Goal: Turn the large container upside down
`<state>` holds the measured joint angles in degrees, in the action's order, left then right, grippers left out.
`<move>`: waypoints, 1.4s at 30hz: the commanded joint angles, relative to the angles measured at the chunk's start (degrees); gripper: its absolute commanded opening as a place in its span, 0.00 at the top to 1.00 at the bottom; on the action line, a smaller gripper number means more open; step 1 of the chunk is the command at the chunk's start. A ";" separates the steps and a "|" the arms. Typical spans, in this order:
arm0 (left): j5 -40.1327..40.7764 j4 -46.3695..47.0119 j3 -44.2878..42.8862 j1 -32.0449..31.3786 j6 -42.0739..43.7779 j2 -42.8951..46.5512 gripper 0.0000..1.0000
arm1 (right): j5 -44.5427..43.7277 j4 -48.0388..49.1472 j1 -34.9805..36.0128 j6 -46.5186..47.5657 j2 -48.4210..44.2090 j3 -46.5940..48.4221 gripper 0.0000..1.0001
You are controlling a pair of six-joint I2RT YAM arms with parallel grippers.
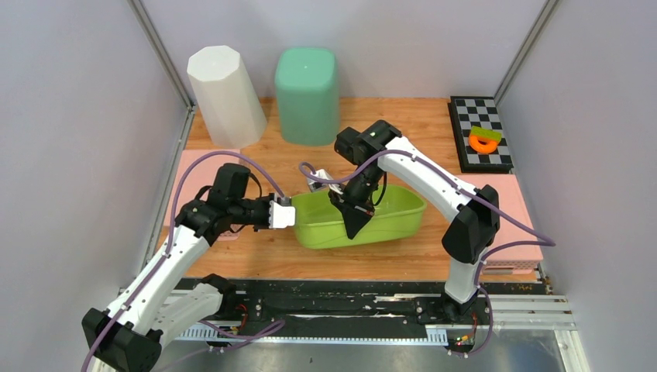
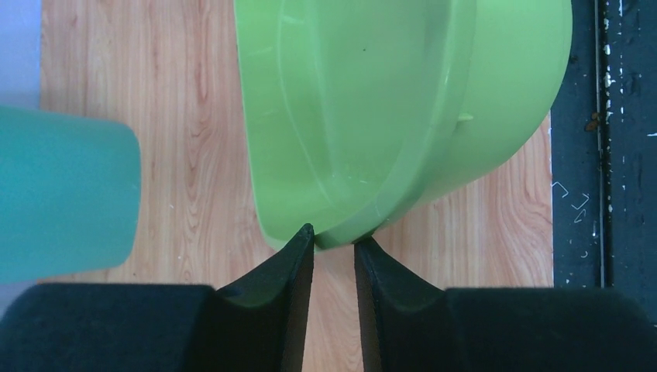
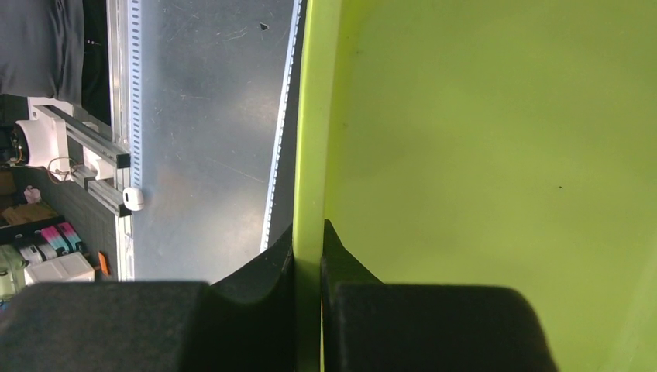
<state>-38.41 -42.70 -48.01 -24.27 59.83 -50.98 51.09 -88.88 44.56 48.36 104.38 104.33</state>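
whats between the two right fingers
The lime tub: its wall is pinched there with no gap on either side, shown in the right wrist view.

Item: large container [image 1: 399, 208], a lime-green oval plastic tub with smooth walls and a flat, outturned rim. It sits mouth up, not yet inverted. It lies at the centre of the wooden bench [image 1: 403, 124], with its long axis running roughly from 8 to 2 o'clock.

White bin [image 1: 225, 94] beside teal bin [image 1: 307, 94], orange ring [image 1: 483, 142] on checkered board [image 1: 474, 116]
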 commanded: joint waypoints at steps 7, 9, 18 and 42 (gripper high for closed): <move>-4.43 0.19 0.64 -0.95 -0.74 -0.65 0.93 | 2.69 -2.90 1.28 0.94 0.76 2.00 0.97; -4.74 0.34 0.64 -0.95 -1.49 -0.64 0.99 | 2.19 -2.89 1.30 0.95 0.80 2.14 0.96; -5.48 -0.52 0.63 -0.95 -3.49 -0.72 1.00 | -4.10 -2.17 0.87 1.13 -0.77 3.35 0.65; -7.49 -5.45 -0.18 -0.78 -2.06 -4.61 1.00 | -17.60 12.62 -4.58 4.44 -13.90 -2.44 0.43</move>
<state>-43.94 -43.70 -47.88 -24.64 57.91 -53.89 36.64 -82.59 40.47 50.72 95.00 105.89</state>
